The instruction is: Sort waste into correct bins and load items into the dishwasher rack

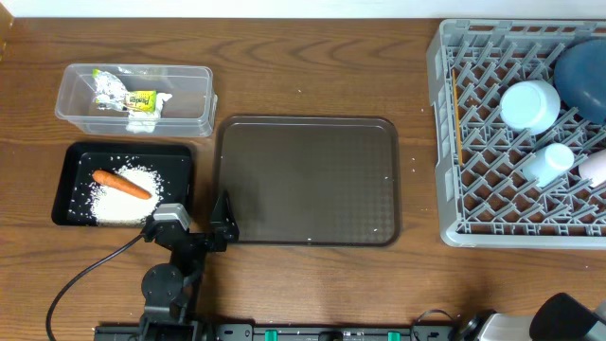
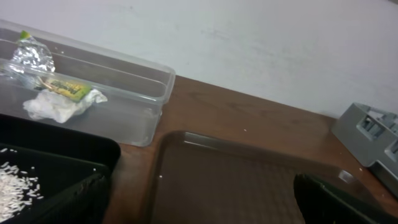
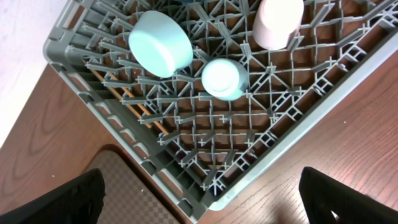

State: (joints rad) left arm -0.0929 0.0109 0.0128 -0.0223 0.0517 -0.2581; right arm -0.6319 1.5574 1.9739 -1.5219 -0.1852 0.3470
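Observation:
The clear tub (image 1: 199,99) holds the yellow-green wrapper (image 1: 140,99) and white tissue (image 2: 56,106). The black tray (image 1: 71,185) holds rice (image 1: 123,199) and the carrot (image 1: 121,184). The grey rack (image 1: 445,142) holds the dark-blue dish (image 1: 582,76), a pale-blue bowl (image 1: 528,104), a pale-blue cup (image 1: 549,161) and a white cup (image 1: 595,169). My left gripper (image 1: 201,227) is open and empty, raised between the black tray and the brown tray; in its wrist view (image 2: 202,211) nothing lies between the fingers. My right gripper (image 3: 202,205) is open and empty in front of the rack.
The large brown serving tray (image 1: 308,180) lies bare in the middle, its rim close to my left gripper. A few rice grains lie on it and on the wood. The right arm's base (image 1: 568,317) shows at the bottom right edge.

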